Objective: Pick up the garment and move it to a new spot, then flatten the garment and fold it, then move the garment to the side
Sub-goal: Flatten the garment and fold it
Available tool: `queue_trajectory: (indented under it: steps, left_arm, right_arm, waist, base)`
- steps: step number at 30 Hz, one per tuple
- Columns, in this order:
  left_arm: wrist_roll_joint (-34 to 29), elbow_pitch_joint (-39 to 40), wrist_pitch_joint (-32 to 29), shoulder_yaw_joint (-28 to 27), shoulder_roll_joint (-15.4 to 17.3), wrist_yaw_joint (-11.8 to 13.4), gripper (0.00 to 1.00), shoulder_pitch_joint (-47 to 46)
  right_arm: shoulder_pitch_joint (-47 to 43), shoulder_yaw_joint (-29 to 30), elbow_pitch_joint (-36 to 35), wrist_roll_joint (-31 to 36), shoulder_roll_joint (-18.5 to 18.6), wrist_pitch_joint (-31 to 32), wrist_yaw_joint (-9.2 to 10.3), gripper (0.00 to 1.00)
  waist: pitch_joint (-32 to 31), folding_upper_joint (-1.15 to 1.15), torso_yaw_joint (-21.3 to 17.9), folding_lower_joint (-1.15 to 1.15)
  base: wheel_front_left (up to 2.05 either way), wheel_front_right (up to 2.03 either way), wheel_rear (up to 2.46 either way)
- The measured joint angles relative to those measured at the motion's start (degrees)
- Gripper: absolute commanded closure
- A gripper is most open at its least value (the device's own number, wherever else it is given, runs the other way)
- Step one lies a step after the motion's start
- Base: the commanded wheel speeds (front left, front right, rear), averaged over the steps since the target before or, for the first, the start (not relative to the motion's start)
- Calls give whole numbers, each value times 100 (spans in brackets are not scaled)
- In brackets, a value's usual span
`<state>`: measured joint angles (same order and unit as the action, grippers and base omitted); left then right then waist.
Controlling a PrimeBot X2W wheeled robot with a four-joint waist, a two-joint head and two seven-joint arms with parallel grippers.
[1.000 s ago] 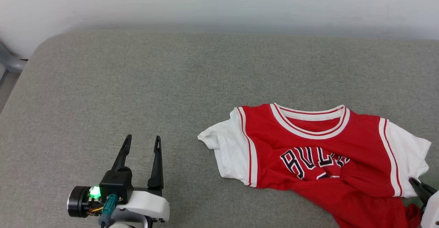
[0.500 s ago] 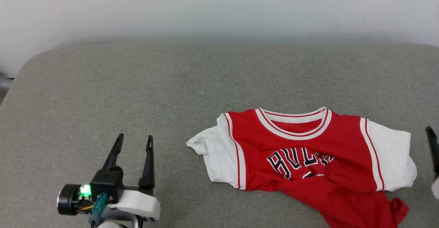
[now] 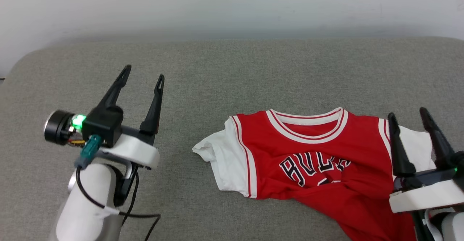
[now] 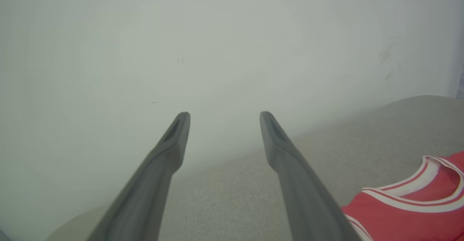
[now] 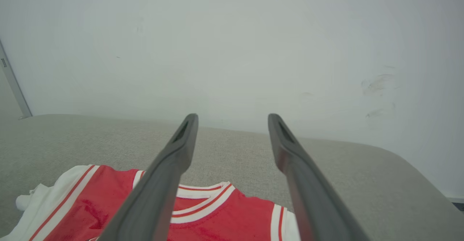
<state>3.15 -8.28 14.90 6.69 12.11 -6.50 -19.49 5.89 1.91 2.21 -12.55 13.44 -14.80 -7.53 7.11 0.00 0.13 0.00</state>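
**Operator:** Claw status?
**Technician:** Right claw (image 3: 407, 112) has just released. Left claw (image 3: 144, 72) is also wide. Both are empty.
**Operator:** Red white-sleeved jersey T-shirt (image 3: 311, 161)?
**Technician:** Rumpled on grey fabric bench (image 3: 253, 70), right side. Flattening should follow.

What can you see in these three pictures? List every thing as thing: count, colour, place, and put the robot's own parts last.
garment: one, red with white sleeves, striped collar and black letters; lies rumpled on the right half of the padded surface.
padded surface: one, grey fabric; spans the head view under everything.
wall: one, pale; behind the padded surface.
left claw: one, dark fingers on a white arm; open and holding nothing, over bare fabric to the left of the garment.
right claw: one, dark fingers; open and holding nothing, at the garment's sleeve on the robot's right.
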Motion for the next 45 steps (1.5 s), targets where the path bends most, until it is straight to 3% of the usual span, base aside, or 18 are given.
queue_trajectory:
  steps: [7,15,24,34,45]
  left_arm:
    - [493,-432,-1055,920,497,-85,0,-1179]
    - [2207,-547,-3236,2607,1362,-91,0,-2402]
    - [3847,-657,-5146,4034,1960,-91,0,-3176]
    - [4675,-1166,-5811,5200,2314,-91,0,-3393]
    - [4951,-1480,-5557,6234,2388,-91,0,-3679]
  right_arm:
    - [-124,-407,-272,82,-225,67,1,0]
    - [-10,-611,-154,123,-226,21,1,0]
    - [215,-731,-51,207,-288,-13,1,0]
    - [381,-739,-85,267,-398,-24,1,0]
    - [484,-669,-148,357,-458,-26,1,0]
  waist:
    - [180,0,-145,0]
    - [434,0,-335,0]
    - [689,0,-552,1]
    - [953,0,-751,1]
    - [1130,0,-772,0]
  base:
    - [0,0,0]
    - [0,0,0]
    - [0,0,0]
    - [0,0,0]
    - [0,0,0]
